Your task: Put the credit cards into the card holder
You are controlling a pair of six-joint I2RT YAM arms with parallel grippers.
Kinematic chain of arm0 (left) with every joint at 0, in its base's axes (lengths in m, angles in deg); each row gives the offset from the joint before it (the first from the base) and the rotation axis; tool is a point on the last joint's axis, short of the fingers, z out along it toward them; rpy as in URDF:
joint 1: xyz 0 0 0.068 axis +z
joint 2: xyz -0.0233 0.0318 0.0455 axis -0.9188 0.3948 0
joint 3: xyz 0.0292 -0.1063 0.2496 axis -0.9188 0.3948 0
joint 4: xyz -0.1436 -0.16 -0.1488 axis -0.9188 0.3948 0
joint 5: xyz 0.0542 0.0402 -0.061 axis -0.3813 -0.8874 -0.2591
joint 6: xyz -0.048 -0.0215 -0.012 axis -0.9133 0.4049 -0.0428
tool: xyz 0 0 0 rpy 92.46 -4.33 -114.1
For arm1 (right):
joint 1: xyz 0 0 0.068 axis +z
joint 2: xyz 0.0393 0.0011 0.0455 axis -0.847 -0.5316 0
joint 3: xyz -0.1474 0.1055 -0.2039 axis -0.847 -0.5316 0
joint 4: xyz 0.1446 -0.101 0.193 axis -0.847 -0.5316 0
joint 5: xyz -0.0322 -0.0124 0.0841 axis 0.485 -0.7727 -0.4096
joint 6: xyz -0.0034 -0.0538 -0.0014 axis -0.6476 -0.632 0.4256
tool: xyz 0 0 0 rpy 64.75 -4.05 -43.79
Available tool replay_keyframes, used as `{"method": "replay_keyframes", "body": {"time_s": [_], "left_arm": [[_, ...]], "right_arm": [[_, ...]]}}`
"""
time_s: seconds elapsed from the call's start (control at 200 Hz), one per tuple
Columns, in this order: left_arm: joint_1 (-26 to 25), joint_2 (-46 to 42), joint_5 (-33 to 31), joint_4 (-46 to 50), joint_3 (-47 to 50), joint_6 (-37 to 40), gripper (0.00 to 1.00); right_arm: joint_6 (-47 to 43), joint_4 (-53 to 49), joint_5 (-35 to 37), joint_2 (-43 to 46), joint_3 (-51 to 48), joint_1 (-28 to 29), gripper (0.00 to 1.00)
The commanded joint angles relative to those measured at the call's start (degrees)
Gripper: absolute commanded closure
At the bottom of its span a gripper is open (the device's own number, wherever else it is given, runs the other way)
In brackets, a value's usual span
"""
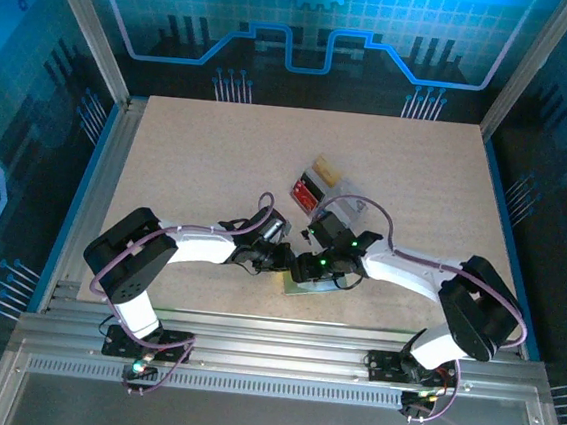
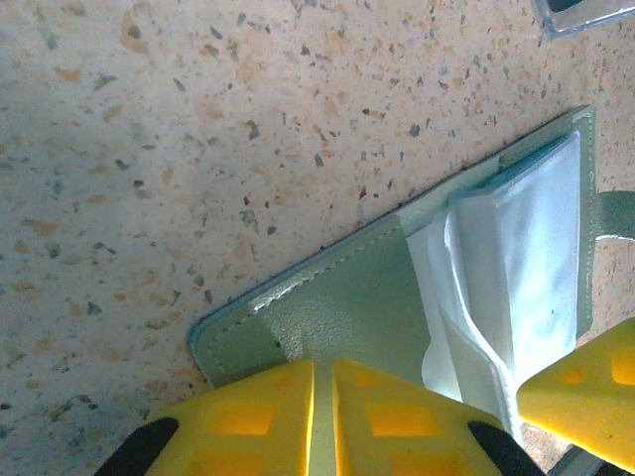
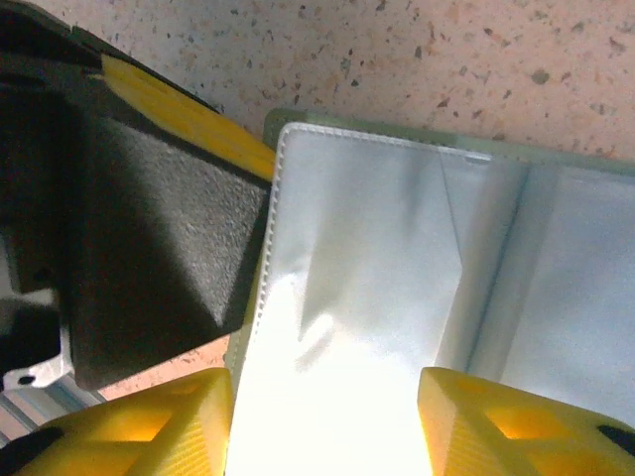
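Observation:
The sage-green card holder (image 2: 347, 317) lies open on the table, its clear-white sleeves (image 3: 377, 238) facing up. My left gripper (image 2: 322, 372) is shut on the cover's left edge, with a sliver of green between its yellow fingers. My right gripper (image 3: 327, 397) hangs open over the sleeves, one finger on each side of a pocket and nothing between them. Seen from above, both grippers (image 1: 284, 261) (image 1: 306, 268) meet over the card holder (image 1: 308, 287) near the table's front. The credit cards (image 1: 308, 187), tan-gold and red stacks, sit in a clear tray just behind.
The clear compartmented tray (image 1: 318, 184) stands behind the two wrists; its corner (image 2: 585, 15) shows at the top right of the left wrist view. Metal frame rails (image 1: 252, 335) run along the near edge, close to the card holder.

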Motion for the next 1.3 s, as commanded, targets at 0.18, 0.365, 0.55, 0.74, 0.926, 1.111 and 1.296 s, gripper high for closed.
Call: {"method": "replay_keyframes", "body": {"time_s": [0.18, 0.365, 0.55, 0.74, 0.926, 1.111, 1.296], "left_arm": [[0.0, -0.2, 1.6, 1.7, 0.8, -0.5, 0.87], [0.0, -0.2, 1.7, 1.6, 0.9, -0.4, 0.87], [0.0, -0.2, 1.5, 1.6, 1.0, -0.4, 0.87], [0.0, -0.2, 1.8, 1.7, 0.7, -0.3, 0.87], [0.0, -2.0, 2.3, 3.2, -0.3, 0.6, 0.86], [0.0, -1.9, 2.1, 4.4, -1.2, 1.1, 0.86], [0.0, -0.5, 2.4, 3.6, -1.2, 1.0, 0.86]], "right_arm": [[-0.4, -0.8, 1.4, 0.7, -1.6, -1.7, 0.55], [-0.3, 0.2, 0.9, -0.2, -1.8, -1.7, 0.65], [-0.5, 1.1, -0.3, 0.7, -2.4, -1.7, 0.78], [-1.1, 0.5, 0.5, 1.4, -2.7, -1.7, 0.84], [-1.2, 0.3, 2.1, -1.5, -2.6, -2.8, 0.86], [-1.1, 1.3, 2.4, -2.5, -3.0, -2.8, 0.89], [-1.8, 0.8, 2.3, -2.6, -2.8, -2.9, 0.81]]}}
